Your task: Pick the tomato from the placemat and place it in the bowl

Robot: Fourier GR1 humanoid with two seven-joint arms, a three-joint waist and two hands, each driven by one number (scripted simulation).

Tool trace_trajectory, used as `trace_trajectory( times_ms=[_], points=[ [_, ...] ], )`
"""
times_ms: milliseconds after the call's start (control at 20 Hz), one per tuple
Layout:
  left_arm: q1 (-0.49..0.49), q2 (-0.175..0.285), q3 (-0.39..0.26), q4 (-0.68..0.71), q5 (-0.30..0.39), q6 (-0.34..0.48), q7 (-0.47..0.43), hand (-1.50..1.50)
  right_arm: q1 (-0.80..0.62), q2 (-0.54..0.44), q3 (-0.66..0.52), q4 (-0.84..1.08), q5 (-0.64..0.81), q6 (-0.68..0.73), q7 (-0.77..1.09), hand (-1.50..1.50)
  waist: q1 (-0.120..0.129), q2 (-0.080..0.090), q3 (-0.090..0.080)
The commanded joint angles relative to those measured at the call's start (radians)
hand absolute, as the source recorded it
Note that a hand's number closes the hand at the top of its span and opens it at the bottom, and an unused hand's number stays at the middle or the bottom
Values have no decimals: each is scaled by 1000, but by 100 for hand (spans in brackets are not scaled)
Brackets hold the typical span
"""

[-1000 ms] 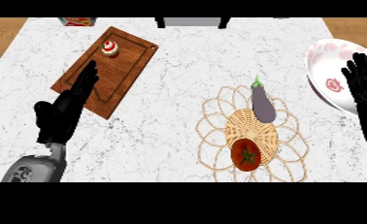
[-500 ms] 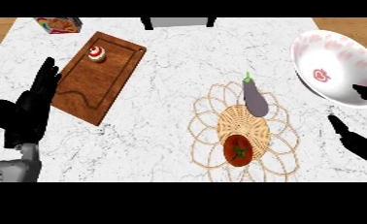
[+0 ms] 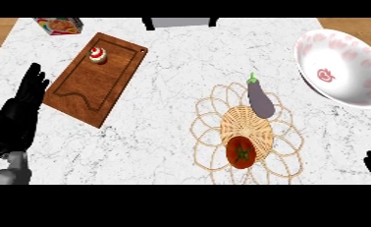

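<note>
At about five o'clock from the middle of the marble counter (image 3: pixel 174 98), the tomato (image 3: pixel 241 153) lies on the woven placemat (image 3: pixel 245 122). It sits at the near edge of the mat's tight wicker core, with its green stalk facing up, and neither hand touches it.

At twelve o'clock from the tomato, on the same mat, lies a purple eggplant (image 3: pixel 260 102). Its green stem points toward eleven o'clock (bare wicker shows between the two).

At two o'clock from the tomato, well apart and off the mat, stands the white bowl (image 3: pixel 340 81). It has pink speckles and a red motif inside, and the view's right edge cuts off part of it.

Out at ten o'clock a wooden cutting board (image 3: pixel 94 91) lies slantwise. A cupcake (image 3: pixel 98 55) with a red-and-white top stands near the board's far end. Beyond the board, at the counter's far left corner, stands a colourful box (image 3: pixel 59 25). At the far edge, around twelve o'clock, is a grey and black object (image 3: pixel 179 22) too cropped to name.

The left hand (image 3: pixel 20 115) shows at nine o'clock, near the board's left side. Its fingers are straight, slightly spread and pointing to twelve o'clock, and they hold nothing.

Of the right hand (image 3: pixel 368 161) only a black sliver shows at the view's right edge, around four o'clock. Whether its fingers are apart or curled cannot be told.
</note>
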State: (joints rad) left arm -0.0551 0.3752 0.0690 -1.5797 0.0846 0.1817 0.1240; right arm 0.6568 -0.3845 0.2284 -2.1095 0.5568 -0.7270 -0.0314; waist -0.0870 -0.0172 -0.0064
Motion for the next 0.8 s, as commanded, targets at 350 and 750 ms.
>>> trace_trajectory(
  times_ms=[350, 750],
  points=[
    [-82, 10, -6, 15, 7, -55, 18, 0, 408, 203, 248, -364, 546, 16, 179, -150, 77, 22, 3],
    [-91, -36, -58, -9, -41, -15, 14, 0, 417, 128, 178, -406, 603, 324, 368, -150, 119, 40, -1]
  ],
)
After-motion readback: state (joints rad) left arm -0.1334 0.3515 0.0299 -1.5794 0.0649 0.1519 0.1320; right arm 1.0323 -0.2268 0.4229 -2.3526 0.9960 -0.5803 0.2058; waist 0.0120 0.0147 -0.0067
